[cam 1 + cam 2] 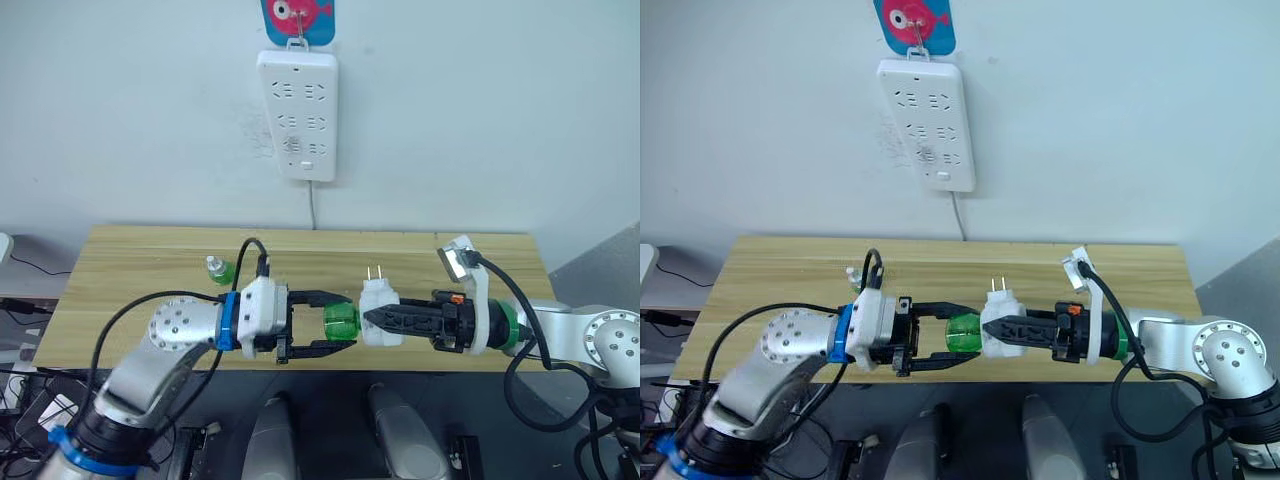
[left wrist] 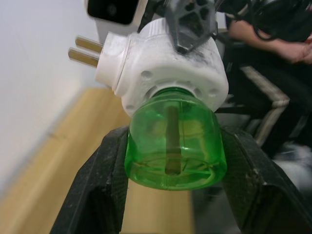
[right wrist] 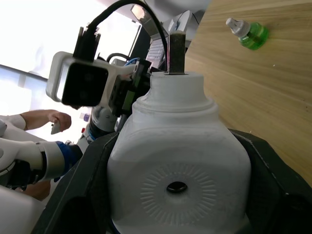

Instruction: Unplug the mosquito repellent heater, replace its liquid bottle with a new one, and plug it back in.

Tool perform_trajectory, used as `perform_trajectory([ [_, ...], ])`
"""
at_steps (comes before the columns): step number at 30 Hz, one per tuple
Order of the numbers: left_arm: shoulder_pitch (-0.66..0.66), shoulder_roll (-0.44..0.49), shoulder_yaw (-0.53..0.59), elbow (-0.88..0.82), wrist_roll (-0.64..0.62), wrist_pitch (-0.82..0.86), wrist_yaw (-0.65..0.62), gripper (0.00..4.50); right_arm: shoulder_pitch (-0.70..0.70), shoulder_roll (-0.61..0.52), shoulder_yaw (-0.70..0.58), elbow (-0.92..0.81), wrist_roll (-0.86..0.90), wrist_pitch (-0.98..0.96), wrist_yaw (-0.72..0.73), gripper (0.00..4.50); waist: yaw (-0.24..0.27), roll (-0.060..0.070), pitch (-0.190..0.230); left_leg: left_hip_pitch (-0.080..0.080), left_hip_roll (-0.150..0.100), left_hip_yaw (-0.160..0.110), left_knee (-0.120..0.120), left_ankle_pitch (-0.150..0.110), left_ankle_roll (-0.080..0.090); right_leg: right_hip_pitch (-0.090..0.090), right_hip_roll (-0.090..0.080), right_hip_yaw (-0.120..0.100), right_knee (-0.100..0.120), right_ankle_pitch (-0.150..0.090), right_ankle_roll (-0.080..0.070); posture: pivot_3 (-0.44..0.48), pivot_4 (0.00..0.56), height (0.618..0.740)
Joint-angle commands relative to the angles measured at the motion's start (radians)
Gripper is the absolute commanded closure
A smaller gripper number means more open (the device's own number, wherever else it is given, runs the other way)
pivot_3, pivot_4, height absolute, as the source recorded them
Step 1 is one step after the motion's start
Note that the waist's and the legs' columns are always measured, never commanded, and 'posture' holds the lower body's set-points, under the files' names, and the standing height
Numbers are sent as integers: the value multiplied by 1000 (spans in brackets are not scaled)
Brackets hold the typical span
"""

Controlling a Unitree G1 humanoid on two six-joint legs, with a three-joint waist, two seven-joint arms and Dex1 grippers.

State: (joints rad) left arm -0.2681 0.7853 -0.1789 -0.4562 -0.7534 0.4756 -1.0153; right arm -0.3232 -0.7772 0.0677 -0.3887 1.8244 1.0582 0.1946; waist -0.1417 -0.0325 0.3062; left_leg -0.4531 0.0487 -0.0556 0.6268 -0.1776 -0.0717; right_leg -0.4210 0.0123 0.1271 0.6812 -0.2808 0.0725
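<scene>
Right end effector point(image 1: 372, 318): clamps the mosquito repellent heater point(image 1: 379, 312), prongs up.
Left end effector point(image 1: 345, 322): fingers grip the green bottle point(image 1: 341, 324) fitted in the heater.
Worktop point(image 1: 140, 270): spare bottle point(image 1: 219, 269) lying near the back-left.

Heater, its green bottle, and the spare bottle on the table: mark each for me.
heater point(image 1: 379, 318), left eye view, white body
green bottle point(image 2: 174, 141), left wrist view, clear green wall
spare bottle point(image 3: 249, 34), right wrist view, green body
</scene>
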Motion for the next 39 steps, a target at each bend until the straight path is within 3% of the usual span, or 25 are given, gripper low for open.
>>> perform_trajectory([
  [1, -123, 78, 73, 27, -278, 340, 8, 2221, -3, -9, -19, -28, 3, 9, 35, 1467, -1, 0, 0, 0, 0, 0, 0, 0, 0, 0, 0, 0, 0, 0, 0, -219, 307, 733],
  [8, -225, 120, 147, 156, -446, 578, 6, 2221, 13, -34, -33, -21, -42, 18, 84, 1467, -1, 0, 0, 0, 0, -1, -2, 0, 0, -1, 1, -1, 0, 0, 0, -223, 306, 733],
  [12, -164, 194, 164, 144, -430, 605, -122, 2221, 25, -66, -65, 9, -86, 29, 126, 1467, -1, 0, 0, 0, 1, -1, -3, 0, 0, -2, 1, -2, 0, 0, 0, -223, 307, 733],
  [15, -122, 203, 180, 124, -414, 596, -146, 2221, 21, -73, -81, 32, -130, 32, 141, 1467, 1, 1, 1, 1, 0, 0, -4, 0, 0, -2, 0, -1, -1, 0, 0, -219, 308, 733],
  [19, -61, 203, 178, 85, -309, 516, -147, 2221, 4, -108, -50, 42, -375, 10, 176, 1467, 3, 1, 1, 0, 0, 1, -3, 0, 0, -2, 0, 0, -1, 0, 0, -216, 310, 733],
  [23, 20, 142, 109, 75, -22, 250, -80, 2221, -32, -137, 140, 151, -907, -150, 116, 1467, 3, 1, 1, 1, 0, 2, -3, 0, 0, -2, -1, 1, -1, -2, -4, -221, 310, 733],
  [27, 94, 111, 44, 46, 136, 79, -113, 2221, -67, -119, 242, 278, -1196, -272, 163, 1467, 3, 1, 1, 1, -2, 7, -3, 0, 0, -4, -3, 3, -2, -2, -3, -222, 306, 733],
  [32, 146, 76, -1, 42, 219, -13, -120, 2221, -148, -51, 301, 403, -1368, -202, 192, 1467, -2, 1, 1, 1, 0, 7, -4, 0, 0, -4, -3, 2, -1, -1, -2, -223, 303, 733],
  [39, 160, 17, -19, 67, 289, -62, -102, 2221, -245, 52, 270, 563, -1460, -126, 241, 1467, -1, 1, 1, 1, -1, 6, -2, 0, 0, -2, -2, 2, -1, -1, -1, -218, 301, 733],
])
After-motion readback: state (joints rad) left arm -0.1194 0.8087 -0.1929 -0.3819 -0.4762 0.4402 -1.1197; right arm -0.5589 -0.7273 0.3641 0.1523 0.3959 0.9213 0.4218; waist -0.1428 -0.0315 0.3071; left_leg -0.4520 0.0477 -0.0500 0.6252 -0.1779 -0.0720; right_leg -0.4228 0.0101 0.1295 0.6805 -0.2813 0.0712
